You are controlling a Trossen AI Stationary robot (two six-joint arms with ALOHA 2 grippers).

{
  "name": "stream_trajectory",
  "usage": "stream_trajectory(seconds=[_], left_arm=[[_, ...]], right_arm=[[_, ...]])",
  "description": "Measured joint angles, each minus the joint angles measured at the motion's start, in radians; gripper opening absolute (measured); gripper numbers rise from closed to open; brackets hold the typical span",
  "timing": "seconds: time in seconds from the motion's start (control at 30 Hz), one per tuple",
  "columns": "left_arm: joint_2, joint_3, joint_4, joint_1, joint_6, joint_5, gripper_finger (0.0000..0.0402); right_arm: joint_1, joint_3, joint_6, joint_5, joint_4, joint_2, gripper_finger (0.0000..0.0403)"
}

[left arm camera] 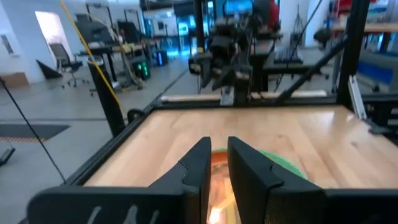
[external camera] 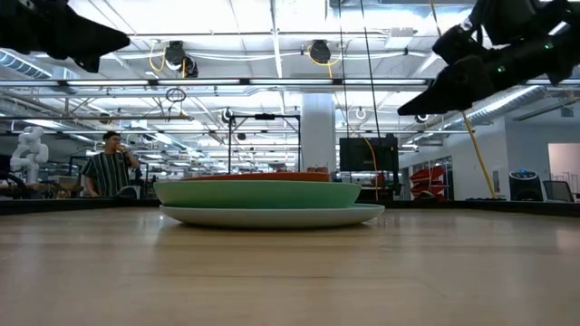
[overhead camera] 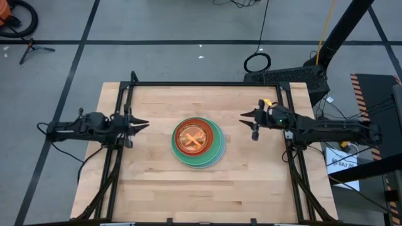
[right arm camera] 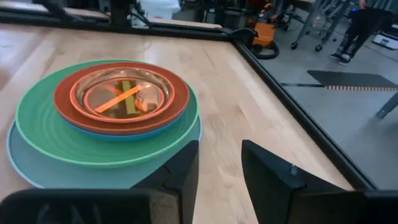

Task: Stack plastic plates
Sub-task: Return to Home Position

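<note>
The plastic plates stand in one stack [overhead camera: 198,142] at the table's middle. A large light blue plate [right arm camera: 25,163] rests on the wood, with a green one [right arm camera: 43,124] on it. Above these lie a blue plate [right arm camera: 127,134], a red-orange one [right arm camera: 62,94] and small pinkish-orange plates [right arm camera: 121,93] nested on top. My left gripper [overhead camera: 146,124] hovers left of the stack, above the table; its fingers [left arm camera: 217,146] stand a narrow gap apart. My right gripper [overhead camera: 244,115] hovers to the stack's right and slightly beyond it, open [right arm camera: 221,155]. Neither touches a plate.
A black frame rail [overhead camera: 207,84] runs along the table's far edge and down both sides. Bare wood [overhead camera: 201,194] lies all around the stack. Beyond the table a person [external camera: 107,163] stands in the room, and cables [overhead camera: 257,61] lie on the floor.
</note>
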Motion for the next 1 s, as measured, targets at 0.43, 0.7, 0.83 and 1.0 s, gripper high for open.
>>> stream_trajectory(seconds=[0.43, 0.7, 0.83, 1.0], left_arm=[[-0.048, -0.122, 0.079, 0.012, -0.03, 0.0, 0.0062], [-0.047, -0.209, 0.135, 0.029, -0.092, 0.001, 0.0062], [-0.047, -0.239, 0.155, 0.031, -0.113, 0.005, 0.0062], [-0.046, -0.243, 0.17, 0.031, -0.115, 0.027, 0.0062]], right_arm=[[-0.045, -0.165, 0.033, -0.022, -0.005, -0.286, 0.0114], [-0.048, -0.263, 0.076, -0.052, -0.002, -0.427, 0.0114], [-0.05, -0.3, 0.082, -0.049, -0.003, -0.474, 0.0114], [-0.05, -0.308, 0.066, -0.079, -0.011, -0.492, 0.0114]])
